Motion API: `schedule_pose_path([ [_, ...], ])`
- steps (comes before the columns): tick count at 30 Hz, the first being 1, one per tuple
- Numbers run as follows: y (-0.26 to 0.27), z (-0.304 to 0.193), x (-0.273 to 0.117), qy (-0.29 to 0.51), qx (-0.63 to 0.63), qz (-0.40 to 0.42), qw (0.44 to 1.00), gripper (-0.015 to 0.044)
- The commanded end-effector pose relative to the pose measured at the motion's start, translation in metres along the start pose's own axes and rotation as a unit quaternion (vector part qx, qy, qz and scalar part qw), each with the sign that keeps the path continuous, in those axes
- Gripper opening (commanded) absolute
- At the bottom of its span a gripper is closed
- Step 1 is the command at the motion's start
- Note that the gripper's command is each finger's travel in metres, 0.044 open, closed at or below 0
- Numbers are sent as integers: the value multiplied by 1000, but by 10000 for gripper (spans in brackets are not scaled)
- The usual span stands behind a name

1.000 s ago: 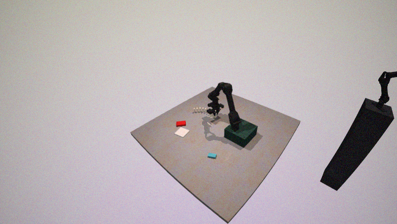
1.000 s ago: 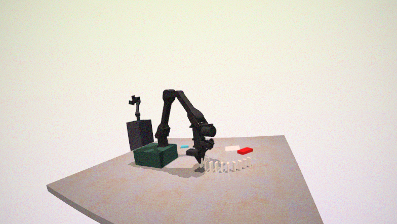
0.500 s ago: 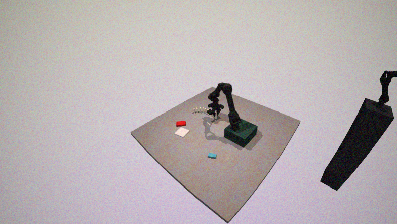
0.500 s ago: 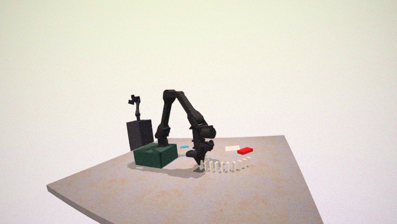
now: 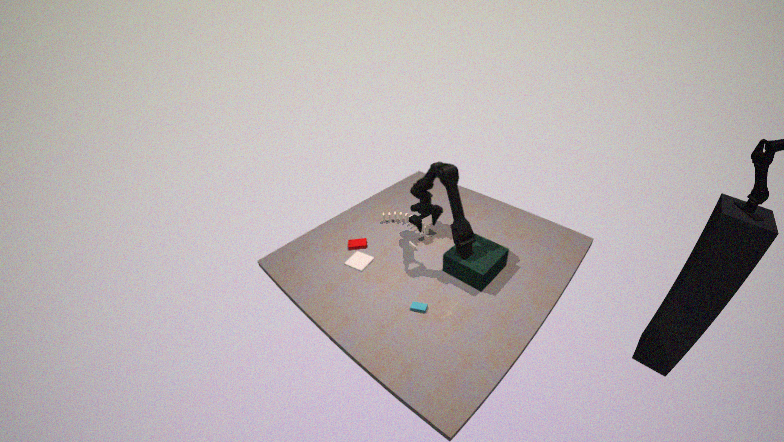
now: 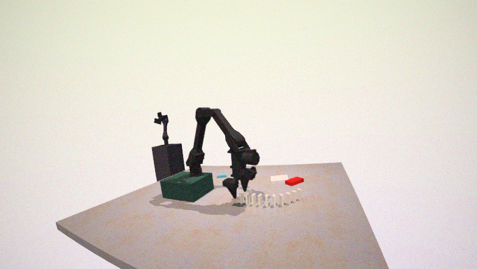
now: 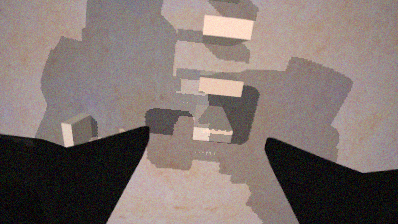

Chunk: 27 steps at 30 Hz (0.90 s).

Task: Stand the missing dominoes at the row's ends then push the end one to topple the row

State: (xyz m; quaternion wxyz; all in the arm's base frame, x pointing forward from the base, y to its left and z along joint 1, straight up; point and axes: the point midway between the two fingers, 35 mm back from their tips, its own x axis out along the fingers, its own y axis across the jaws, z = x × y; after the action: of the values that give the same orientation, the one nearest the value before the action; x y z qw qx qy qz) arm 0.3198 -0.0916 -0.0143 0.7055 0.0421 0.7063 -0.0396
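My gripper (image 5: 428, 227) (image 6: 240, 194) (image 7: 208, 138) is open wide, low at the near end of the curved row. A cream domino (image 7: 215, 120) stands upright between the spread fingers, seemingly touching neither; shadow covers part of it. The nearest row domino (image 7: 221, 87) stands just beyond it, with another (image 7: 228, 27) farther on. Several row dominoes (image 5: 394, 216) (image 6: 281, 199) stand upright in a curve; the arm partly hides that end in the top view. A separate domino (image 5: 412, 244) (image 7: 78, 131) lies on the table beside the row, near the left finger in the wrist view.
A red block (image 5: 357, 243) (image 6: 294, 181) and a flat white square (image 5: 359, 260) (image 6: 278, 178) lie to the side of the row. A cyan block (image 5: 418, 306) (image 6: 221, 176) lies farther off. The arm stands on a green base (image 5: 476, 262) (image 6: 187, 187). Another arm stands on a dark pedestal (image 5: 708, 280) (image 6: 168, 160).
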Motion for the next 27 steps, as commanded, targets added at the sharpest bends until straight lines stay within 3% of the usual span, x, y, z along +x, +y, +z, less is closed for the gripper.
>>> schedule_pose_path([
  [1,-2,10,-52,-18,-2,-4,1000,440],
  [5,0,1,-116,-18,0,-3,1000,440],
  [12,0,0,-119,-18,0,-3,1000,440],
  [21,114,-14,-48,-17,41,1,999,440],
  [27,123,-19,-42,-17,45,2,999,440],
])
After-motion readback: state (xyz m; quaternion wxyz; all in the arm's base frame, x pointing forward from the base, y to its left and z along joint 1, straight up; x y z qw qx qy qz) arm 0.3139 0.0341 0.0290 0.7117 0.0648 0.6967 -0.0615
